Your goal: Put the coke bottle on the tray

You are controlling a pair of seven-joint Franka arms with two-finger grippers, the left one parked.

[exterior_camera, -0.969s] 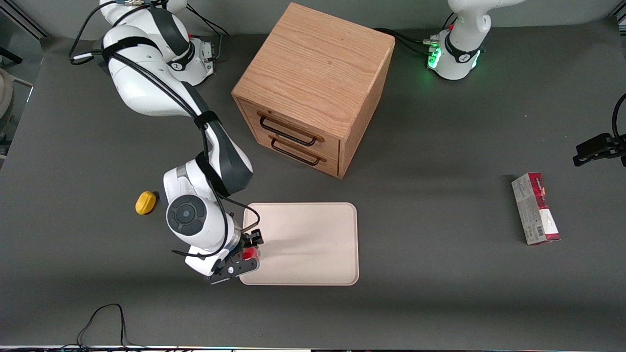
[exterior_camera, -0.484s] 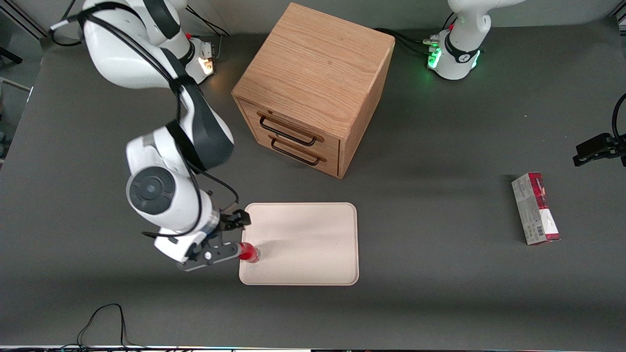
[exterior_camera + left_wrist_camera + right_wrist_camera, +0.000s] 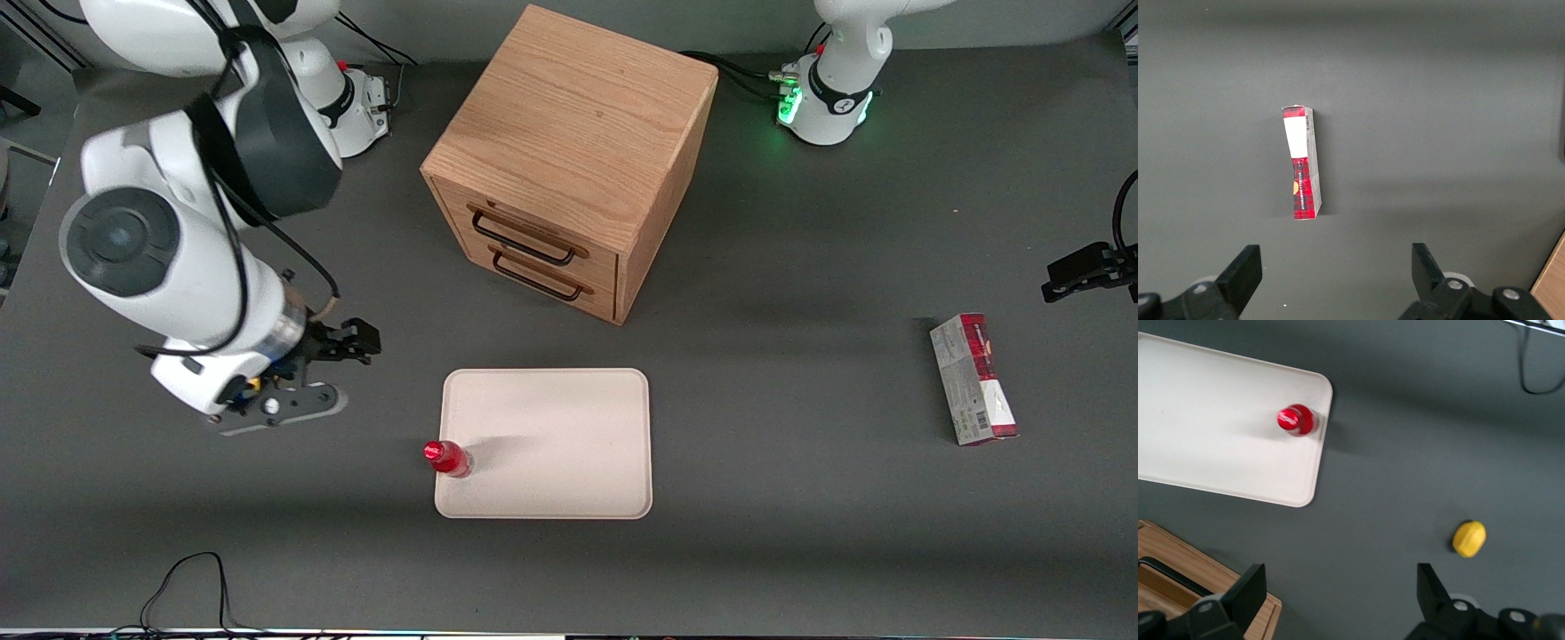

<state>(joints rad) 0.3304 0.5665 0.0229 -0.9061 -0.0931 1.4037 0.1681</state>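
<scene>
A: Front view, item one: the coke bottle (image 3: 447, 458), small, red, glossy, red cap, upright on the tray (image 3: 569, 436) at its rim on the working arm's side, close to the corner nearest the camera. Tray: flat, cream-pink, matte, rounded corners, low rim.

B: And the jaws?

A: The gripper (image 3: 333, 373) hangs above bare table (image 3: 765, 551), well apart from the bottle toward the working arm's end. Jaws apart, holding nothing; the right wrist view shows both black fingers (image 3: 1245, 590) spread, with the bottle (image 3: 1296, 420) and tray (image 3: 1211, 447) below.

B: Other entries?

A: Wooden drawer cabinet (image 3: 569, 160), oak grain, two dark wire handles; only a corner appears in the right wrist view. Yellow lump (image 3: 1469, 538), rounded, seen only from the right wrist; the arm covers it in the front view. Red-and-white carton (image 3: 973, 378), lying flat toward the parked arm's end.

B: Surface?

A: Dark grey, matte, faintly shadowed. A black cable (image 3: 191, 587) loops at the table's near edge, partly cut off.
</scene>
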